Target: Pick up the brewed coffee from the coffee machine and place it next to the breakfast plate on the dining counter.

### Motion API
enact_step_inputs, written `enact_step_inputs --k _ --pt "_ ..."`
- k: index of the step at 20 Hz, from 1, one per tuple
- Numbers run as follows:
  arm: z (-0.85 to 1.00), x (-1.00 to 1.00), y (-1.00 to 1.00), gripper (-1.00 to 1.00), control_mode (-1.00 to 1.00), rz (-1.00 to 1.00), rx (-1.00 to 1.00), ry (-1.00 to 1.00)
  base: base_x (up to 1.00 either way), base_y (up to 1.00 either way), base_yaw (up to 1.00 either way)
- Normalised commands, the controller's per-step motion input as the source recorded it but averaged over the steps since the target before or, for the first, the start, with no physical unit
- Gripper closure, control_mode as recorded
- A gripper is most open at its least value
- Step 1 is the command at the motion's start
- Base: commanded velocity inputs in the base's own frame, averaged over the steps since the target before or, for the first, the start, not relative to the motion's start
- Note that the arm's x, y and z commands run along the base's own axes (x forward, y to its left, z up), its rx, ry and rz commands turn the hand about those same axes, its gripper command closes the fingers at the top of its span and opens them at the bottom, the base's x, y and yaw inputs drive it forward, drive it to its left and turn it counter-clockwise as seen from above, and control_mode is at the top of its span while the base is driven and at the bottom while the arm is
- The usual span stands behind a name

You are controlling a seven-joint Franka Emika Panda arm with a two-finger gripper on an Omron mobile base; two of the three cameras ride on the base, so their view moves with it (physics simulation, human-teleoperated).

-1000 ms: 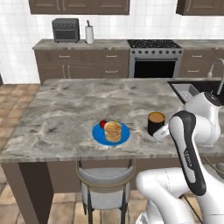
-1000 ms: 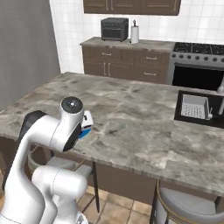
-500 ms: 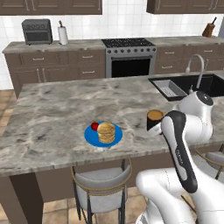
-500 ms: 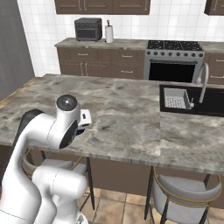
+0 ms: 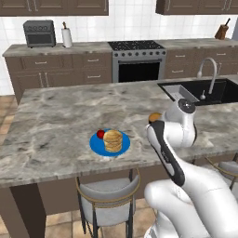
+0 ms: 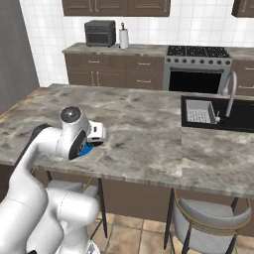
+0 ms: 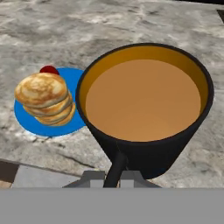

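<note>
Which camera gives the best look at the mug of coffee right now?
The hand view: the coffee mug shows close up, full of brown liquid, handle in the claw. The left base view shows a sliver of it behind the arm.

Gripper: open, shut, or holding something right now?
Gripper: shut on the brewed coffee, fingers clamped on its handle.

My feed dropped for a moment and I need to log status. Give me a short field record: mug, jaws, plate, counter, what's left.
mug: black mug full of orange-brown coffee, upright, over the dining counter
jaws: shut on the mug's handle, seen in the hand view
plate: blue breakfast plate with pancakes and a red fruit, near the counter's front edge
mug to plate: close beside it, apart
left to do: whether the mug rests on the counter can't be told; release not yet done
</note>
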Motion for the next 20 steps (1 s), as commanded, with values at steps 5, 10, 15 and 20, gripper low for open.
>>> enact_step_inputs --k 5,10,15,20 --pt "-0.13 0.47 -0.10 1.00 -1.00 0.01 0.08 0.13 0.00 0.00 0.00" --pt "-0.19 0.37 -0.02 1.00 -1.00 0.05 0.11 0.15 0.00 0.00 0.00" --pt "-0.37 0.29 0.00 1.00 -1.00 0.09 0.05 0.02 0.00 0.00 0.00" --pt "-0.48 0.29 0.00 1.00 -1.00 0.03 0.00 0.00 0.00 0.00 0.00"
